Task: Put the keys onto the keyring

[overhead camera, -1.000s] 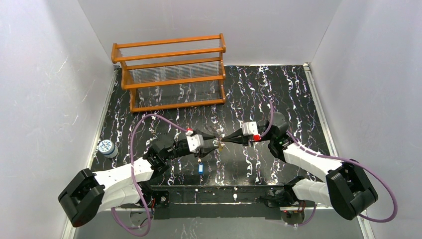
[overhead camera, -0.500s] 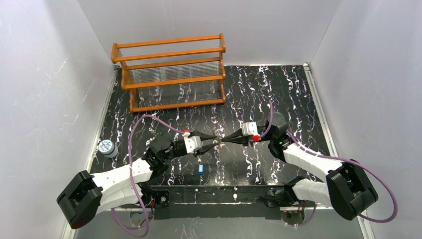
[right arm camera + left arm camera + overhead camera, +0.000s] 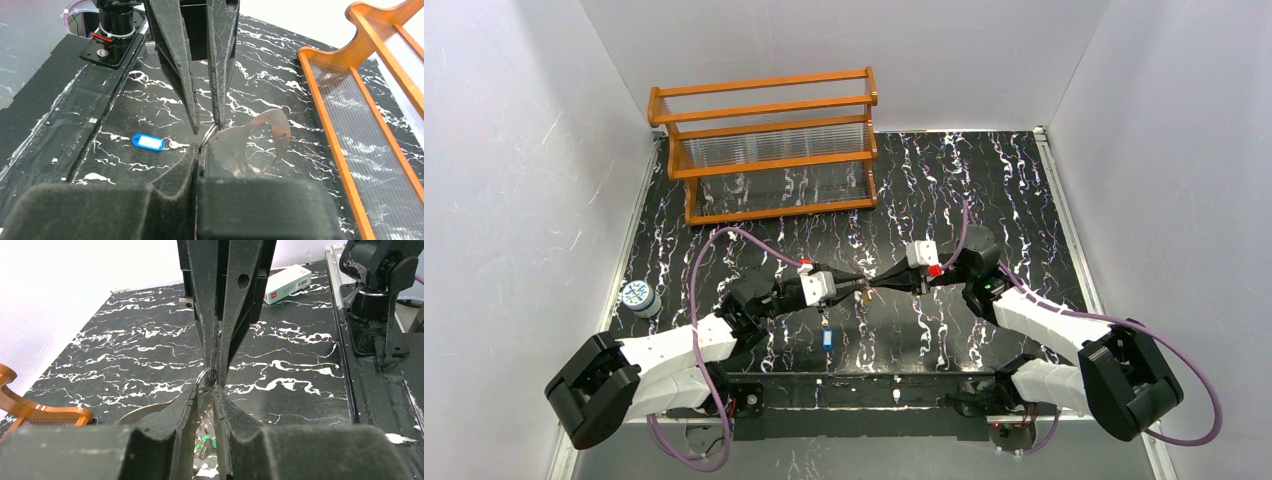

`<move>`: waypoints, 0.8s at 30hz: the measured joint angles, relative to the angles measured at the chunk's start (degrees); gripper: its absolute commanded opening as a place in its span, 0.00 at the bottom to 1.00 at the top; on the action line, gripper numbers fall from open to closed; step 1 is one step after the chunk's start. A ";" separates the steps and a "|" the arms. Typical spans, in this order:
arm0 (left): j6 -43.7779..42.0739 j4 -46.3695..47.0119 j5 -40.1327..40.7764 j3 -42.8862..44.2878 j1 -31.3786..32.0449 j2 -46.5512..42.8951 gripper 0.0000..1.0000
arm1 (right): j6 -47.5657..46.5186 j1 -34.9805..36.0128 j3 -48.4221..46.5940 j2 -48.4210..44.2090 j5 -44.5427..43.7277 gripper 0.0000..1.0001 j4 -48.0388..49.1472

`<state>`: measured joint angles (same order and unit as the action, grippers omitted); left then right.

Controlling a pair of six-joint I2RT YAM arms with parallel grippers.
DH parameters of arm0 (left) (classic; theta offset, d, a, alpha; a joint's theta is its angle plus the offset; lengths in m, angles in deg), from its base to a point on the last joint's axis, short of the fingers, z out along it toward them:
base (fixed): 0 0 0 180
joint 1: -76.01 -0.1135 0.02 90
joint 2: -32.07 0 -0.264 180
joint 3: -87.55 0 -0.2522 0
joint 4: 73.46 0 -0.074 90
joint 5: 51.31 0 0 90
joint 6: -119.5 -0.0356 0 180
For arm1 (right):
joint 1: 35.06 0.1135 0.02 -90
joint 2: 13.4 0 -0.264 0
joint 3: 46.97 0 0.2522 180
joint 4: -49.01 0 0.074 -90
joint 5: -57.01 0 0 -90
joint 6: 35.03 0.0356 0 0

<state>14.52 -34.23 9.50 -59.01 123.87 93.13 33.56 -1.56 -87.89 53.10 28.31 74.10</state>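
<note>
Right gripper pinched on the keyring; left gripper narrowly gapped, hold impossible to tell.

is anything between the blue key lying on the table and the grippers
Nothing visible. The blue key lies apart on the table, on the near side of the left gripper and right gripper, whose fingers meet at a small ring.
</note>
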 measured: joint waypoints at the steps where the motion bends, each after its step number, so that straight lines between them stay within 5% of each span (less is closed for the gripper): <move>1: -0.02 0.07 0.07 0.00 0.00 0.20 0.12 | 0.50 0.00 0.00 0.11 -0.07 0.01 -0.11; 7: -0.04 0.17 0.50 0.00 -0.02 0.63 0.00 | 3.96 0.00 -0.04 0.42 -0.35 0.01 -0.46; 13: 0.11 0.17 0.94 0.00 -0.07 0.79 0.00 | 8.33 0.00 -0.07 0.39 -1.70 0.01 -0.55; 18: 0.31 0.09 1.40 0.00 0.07 0.46 0.33 | 10.10 0.02 -0.35 0.39 -2.67 0.01 -0.52; 24: 0.28 0.39 1.84 -0.02 0.85 -1.86 0.41 | 9.90 0.87 -1.70 0.35 -2.64 0.01 -1.64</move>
<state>14.80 -33.84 11.33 -59.03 124.72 91.27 43.46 -0.69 -89.59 53.45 25.66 72.46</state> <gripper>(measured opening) 0.379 0.041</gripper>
